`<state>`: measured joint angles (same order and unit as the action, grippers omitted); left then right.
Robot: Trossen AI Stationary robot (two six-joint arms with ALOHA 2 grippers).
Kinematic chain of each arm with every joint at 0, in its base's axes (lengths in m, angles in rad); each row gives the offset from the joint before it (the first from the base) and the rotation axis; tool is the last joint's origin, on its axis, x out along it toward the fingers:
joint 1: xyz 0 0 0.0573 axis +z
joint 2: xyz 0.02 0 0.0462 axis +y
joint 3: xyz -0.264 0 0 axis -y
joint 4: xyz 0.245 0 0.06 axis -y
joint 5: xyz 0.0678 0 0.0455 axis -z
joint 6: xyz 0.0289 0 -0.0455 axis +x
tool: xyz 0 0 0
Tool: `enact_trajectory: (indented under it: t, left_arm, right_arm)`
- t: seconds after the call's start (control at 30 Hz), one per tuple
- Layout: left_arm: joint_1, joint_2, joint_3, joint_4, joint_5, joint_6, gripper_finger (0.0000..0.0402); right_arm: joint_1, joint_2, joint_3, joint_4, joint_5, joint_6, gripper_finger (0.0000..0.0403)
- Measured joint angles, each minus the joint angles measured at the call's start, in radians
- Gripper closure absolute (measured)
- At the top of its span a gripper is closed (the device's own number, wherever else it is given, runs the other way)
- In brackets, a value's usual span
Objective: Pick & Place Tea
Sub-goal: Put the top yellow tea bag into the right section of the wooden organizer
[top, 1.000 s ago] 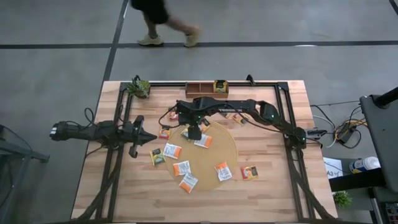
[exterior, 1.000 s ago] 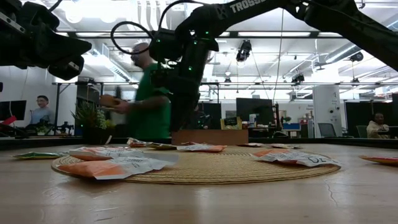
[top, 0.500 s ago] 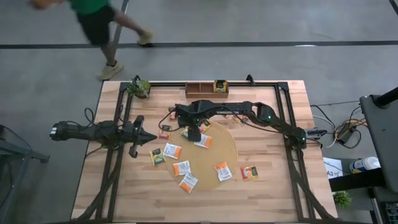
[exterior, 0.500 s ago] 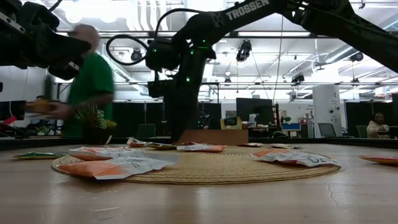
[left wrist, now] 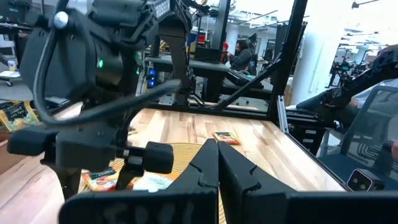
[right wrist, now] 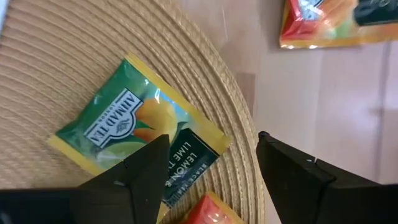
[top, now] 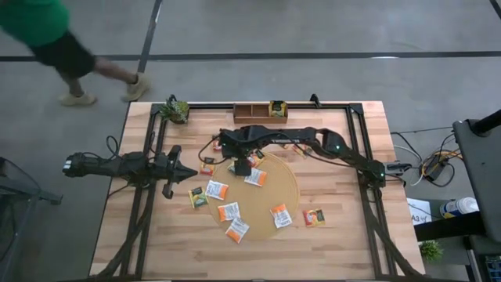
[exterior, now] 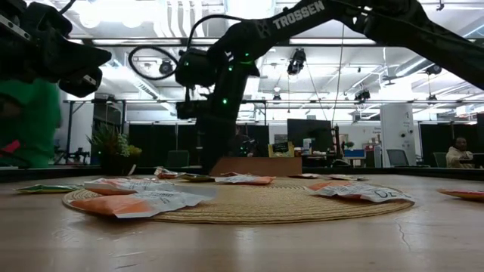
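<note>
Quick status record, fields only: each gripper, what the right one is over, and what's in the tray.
right gripper: open, over the mat's far-left edge, holding nothing
target below: green-and-yellow sachet lying flat on the mat, between the open fingers
left gripper: shut, empty, waiting over the table's left side
tray: one green-and-yellow sachet in its right end
other sachets: scattered on mat and table

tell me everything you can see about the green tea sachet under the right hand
The green tea sachet is a flat square foil packet, green with a yellow edge, lemon artwork and "Ahmad Tea" printing. It lies flat and skewed on the woven round mat, near the mat's edge. The right hand hovers over it, fingers open, straddling one corner without visibly gripping it.
</note>
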<state>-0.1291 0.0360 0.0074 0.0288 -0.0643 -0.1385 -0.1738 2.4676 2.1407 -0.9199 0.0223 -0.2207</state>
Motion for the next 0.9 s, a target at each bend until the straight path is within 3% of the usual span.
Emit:
enact_trajectory:
  t: [0.37,0.5,0.63,0.9]
  left_arm:
    - [0.000,0.000,0.000,0.000,0.000,0.000,0.0402]
    - [0.000,0.000,0.000,0.000,0.000,0.000,0.0402]
    - [0.000,0.000,0.000,0.000,0.000,0.000,0.0402]
    - [0.000,0.000,0.000,0.000,0.000,0.000,0.0402]
  right_arm:
    - [-0.009,0.032,0.002,-0.004,-0.047,0.003,0.0169]
    - [-0.012,0.032,0.002,-0.006,-0.058,0.003,0.0188]
    - [-0.014,0.032,0.001,-0.008,-0.064,0.002,0.0235]
    - [-0.015,0.032,0.011,-0.013,-0.058,-0.023,0.0367]
